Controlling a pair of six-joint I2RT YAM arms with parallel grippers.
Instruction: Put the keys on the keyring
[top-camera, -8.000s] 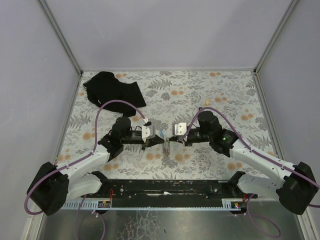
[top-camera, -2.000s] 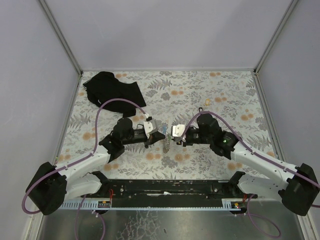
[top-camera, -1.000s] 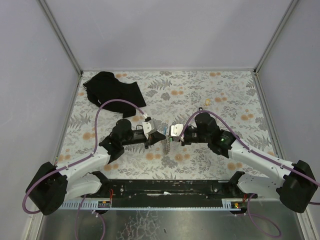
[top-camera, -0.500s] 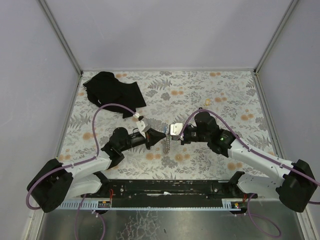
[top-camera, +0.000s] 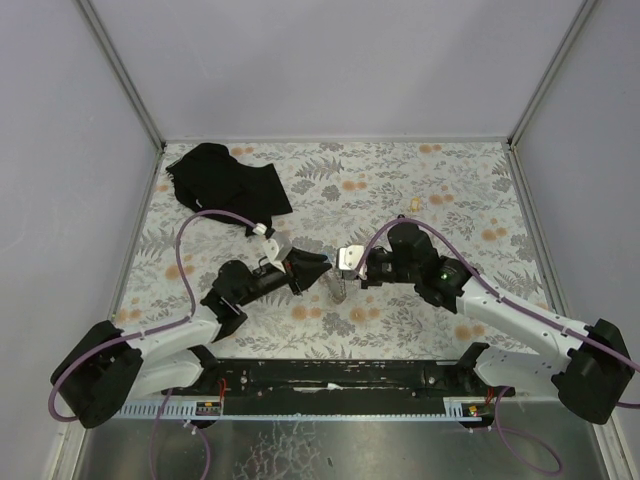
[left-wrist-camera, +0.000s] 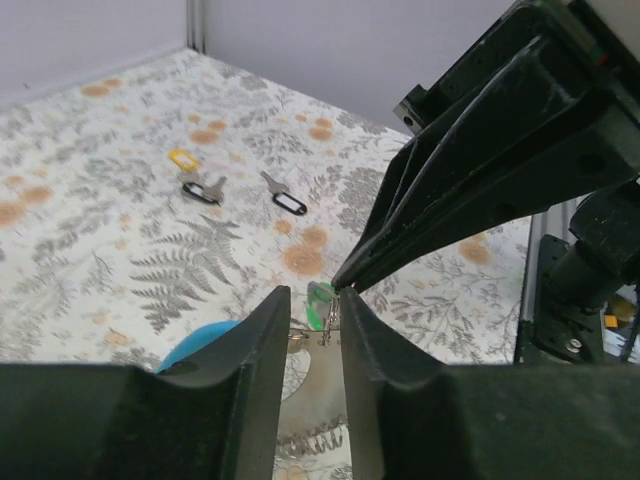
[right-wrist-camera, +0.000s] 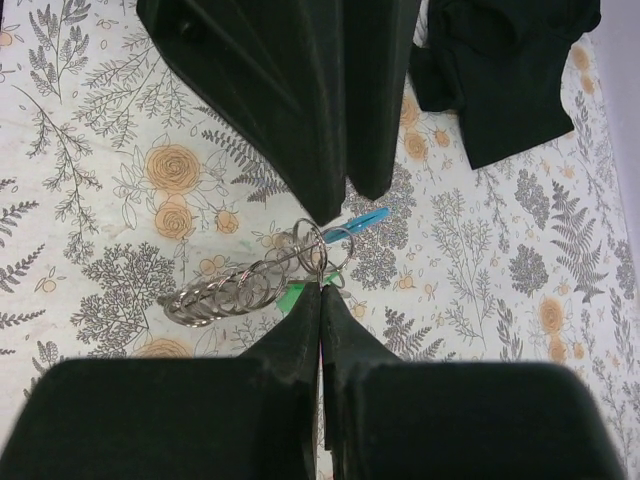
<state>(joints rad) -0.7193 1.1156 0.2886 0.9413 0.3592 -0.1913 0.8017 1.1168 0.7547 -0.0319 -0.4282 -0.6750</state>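
My two grippers meet tip to tip above the middle of the table. The left gripper (top-camera: 318, 268) is slightly open around the grey metal ring (left-wrist-camera: 325, 325) of the keyring. Its light-blue band (left-wrist-camera: 195, 340) pokes out beside the fingers and also shows in the right wrist view (right-wrist-camera: 355, 222). The right gripper (top-camera: 346, 263) is shut at its tip (right-wrist-camera: 321, 288) on a small ring next to a green-tagged key (right-wrist-camera: 295, 293), which also shows in the left wrist view (left-wrist-camera: 320, 300). A chain of metal rings (right-wrist-camera: 235, 290) hangs from the joint (top-camera: 337, 288).
A black cloth (top-camera: 225, 180) lies at the back left. Loose keys lie on the mat far right of centre (top-camera: 413, 204): one with a yellow tag (left-wrist-camera: 180, 158) and two dark ones (left-wrist-camera: 200, 190) (left-wrist-camera: 285, 202). Walls enclose the floral table.
The left arm has raised its gripper slightly and rolled its wrist, keeping its fingertips at the rings. The right gripper has edged slightly left and back toward it. The ring chain still hangs between them.
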